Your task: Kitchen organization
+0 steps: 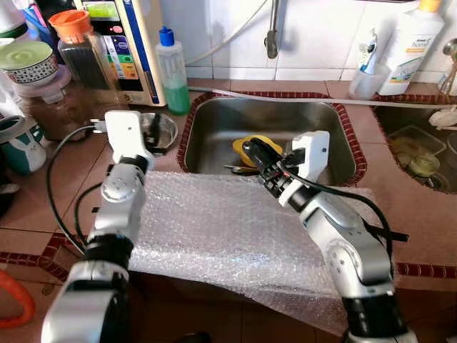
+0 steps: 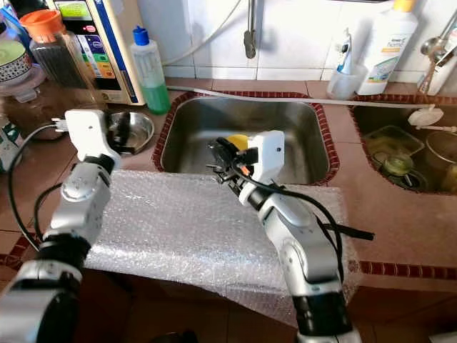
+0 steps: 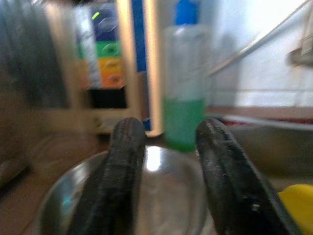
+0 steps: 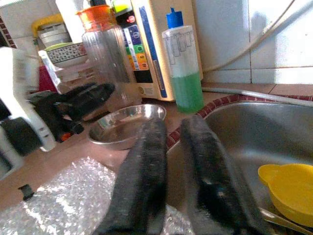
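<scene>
A small steel bowl (image 1: 166, 131) sits on the tiled counter left of the sink (image 1: 214, 121). My left gripper (image 1: 152, 131) hovers just over the bowl, open, with nothing between its fingers (image 3: 124, 161). A yellow bowl (image 1: 248, 143) lies in the sink beside some cutlery (image 1: 239, 169). My right gripper (image 1: 251, 152) reaches over the sink's front rim, close to the yellow bowl (image 4: 288, 188), its fingers (image 4: 146, 166) slightly open and holding nothing. A sheet of bubble wrap (image 1: 228, 229) covers the counter in front of the sink, under both arms.
A green soap bottle (image 1: 173, 71), a water purifier (image 1: 132, 43) and an orange-lidded jar (image 1: 78, 50) stand behind the steel bowl. A tap (image 1: 272, 36) hangs over the sink. At the right are a second basin (image 1: 421, 146), a white bottle (image 1: 410, 43) and a cup (image 1: 368, 78).
</scene>
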Robot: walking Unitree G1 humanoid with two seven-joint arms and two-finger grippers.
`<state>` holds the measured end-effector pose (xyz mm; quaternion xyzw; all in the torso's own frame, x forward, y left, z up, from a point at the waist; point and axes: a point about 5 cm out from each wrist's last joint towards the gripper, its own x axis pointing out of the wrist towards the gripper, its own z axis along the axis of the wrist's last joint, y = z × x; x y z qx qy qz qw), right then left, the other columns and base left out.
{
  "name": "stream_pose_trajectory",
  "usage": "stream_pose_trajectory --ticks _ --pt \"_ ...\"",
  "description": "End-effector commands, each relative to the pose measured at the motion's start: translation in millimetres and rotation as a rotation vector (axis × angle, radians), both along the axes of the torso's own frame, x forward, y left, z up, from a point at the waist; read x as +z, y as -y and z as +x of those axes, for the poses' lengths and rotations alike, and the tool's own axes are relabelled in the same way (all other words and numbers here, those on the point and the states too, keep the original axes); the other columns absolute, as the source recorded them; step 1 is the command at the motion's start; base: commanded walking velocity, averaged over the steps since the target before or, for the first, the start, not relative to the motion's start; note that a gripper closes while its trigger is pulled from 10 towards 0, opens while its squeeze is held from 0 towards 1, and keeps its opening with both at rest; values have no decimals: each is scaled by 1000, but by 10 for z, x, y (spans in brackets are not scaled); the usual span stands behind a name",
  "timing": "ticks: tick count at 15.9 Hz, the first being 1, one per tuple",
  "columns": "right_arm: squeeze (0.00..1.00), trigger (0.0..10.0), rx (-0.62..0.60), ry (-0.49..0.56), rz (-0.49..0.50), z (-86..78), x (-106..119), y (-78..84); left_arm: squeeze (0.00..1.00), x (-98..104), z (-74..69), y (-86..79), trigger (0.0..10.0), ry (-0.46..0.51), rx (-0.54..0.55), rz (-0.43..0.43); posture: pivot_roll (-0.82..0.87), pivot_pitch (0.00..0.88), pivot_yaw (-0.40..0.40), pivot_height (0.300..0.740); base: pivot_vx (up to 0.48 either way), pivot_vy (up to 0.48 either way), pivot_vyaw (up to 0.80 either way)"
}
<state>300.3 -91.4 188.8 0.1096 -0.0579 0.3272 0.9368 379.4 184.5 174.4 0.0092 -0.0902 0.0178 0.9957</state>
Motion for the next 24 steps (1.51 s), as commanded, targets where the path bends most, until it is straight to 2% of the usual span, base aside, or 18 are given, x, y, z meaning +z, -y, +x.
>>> stream_pose_trajectory --ticks 1,3,5,8,9,11,12,15,21,24 --pt "1000 10000 20 9 -3 -59 35 -30 1000 -3 37 -106 10000 -35 62 5 -32 117 79 740 0 0 0" --pt "1000 10000 40 8 -6 -133 46 -47 1000 -57 85 -222 10000 -114 133 18 -38 120 82 740 0 0 0" --pt "1000 10000 57 3 -9 -167 45 -63 1000 -59 98 -255 10000 -134 163 22 -44 121 85 740 0 0 0" --pt "1000 10000 154 8 -16 -295 62 -157 1000 -95 98 -401 10000 -181 267 -3 -49 119 94 740 0 0 0" --pt "1000 10000 154 8 -16 -295 62 -157 1000 -95 98 -401 10000 -181 267 -3 -49 119 94 740 0 0 0" --pt "0 10000 215 3 -40 -392 43 -234 1000 -148 71 -548 10000 -235 366 9 -50 121 97 740 0 0 0" --pt "0 10000 218 2 -42 -398 40 -239 0 -157 66 -569 10000 -243 378 2 -50 122 97 740 0 0 0" --pt "0 10000 226 -3 -49 -421 34 -246 0 -301 52 -551 10000 -350 350 -60 -52 121 100 740 0 0 0" --pt "0 10000 242 2 -66 -447 31 -261 0 -355 84 -444 10000 -417 286 -202 -54 117 102 740 0 0 0" --pt "0 10000 240 5 -69 -440 31 -257 0 -466 43 -457 10000 -497 296 -254 -55 111 109 740 0 0 0"
